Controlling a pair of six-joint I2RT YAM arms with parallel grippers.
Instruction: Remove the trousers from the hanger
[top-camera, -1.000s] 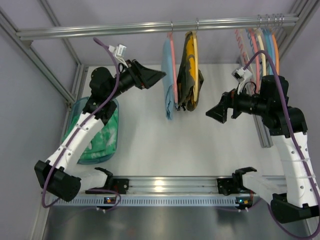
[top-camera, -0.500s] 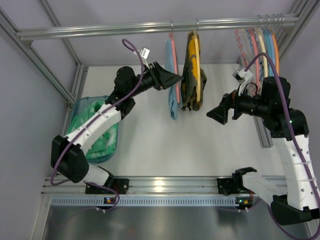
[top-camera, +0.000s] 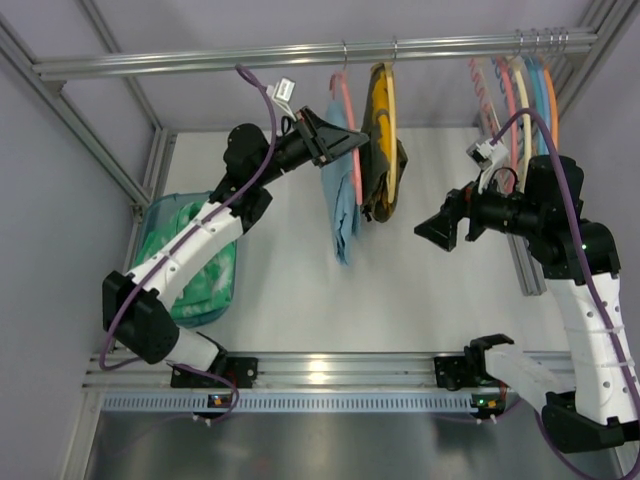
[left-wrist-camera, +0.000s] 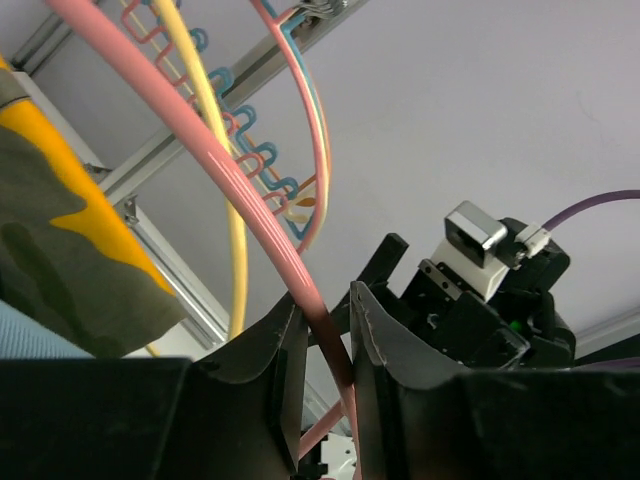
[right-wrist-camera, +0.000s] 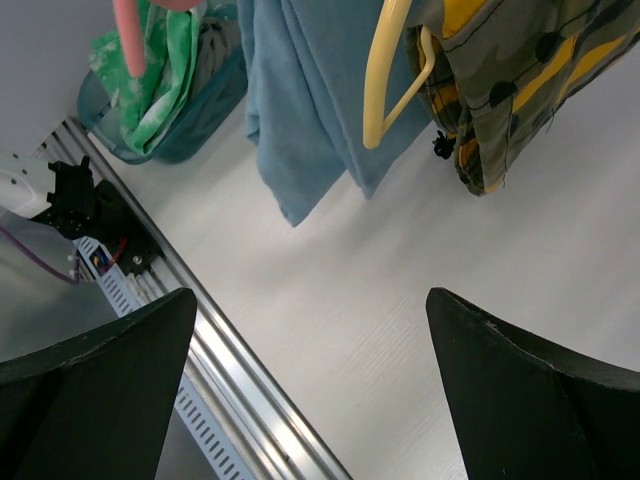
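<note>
The left arm (top-camera: 200, 240) reaches up to the rail (top-camera: 200, 60), where the light blue trousers (top-camera: 340, 205) hang draped over a thin pink hanger (top-camera: 346, 100). The left gripper (left-wrist-camera: 327, 300) has the hanger's arm running between its jaws. From the wrist camera the jaws stand close on either side of the pink rod, but whether they truly bite on it I cannot tell. The trousers are not yet off the hanger, and their lower end dangles above the white table (top-camera: 300, 290). Just beside them, to the right, a yellow-and-dark patterned garment (top-camera: 383, 150) hangs from the same rail; whether it touches the blue cloth is hard to say. The right gripper (top-camera: 432, 228) hovers over the table, apart from both garments and pointed toward them, its jaws spread wide and holding nothing. A cluster of bare coloured hangers (top-camera: 525, 90) is bunched at the rail's far right end. At the table's left edge sits a teal basket (top-camera: 150, 215) holding green-and-white cloth (top-camera: 205, 270).
</note>
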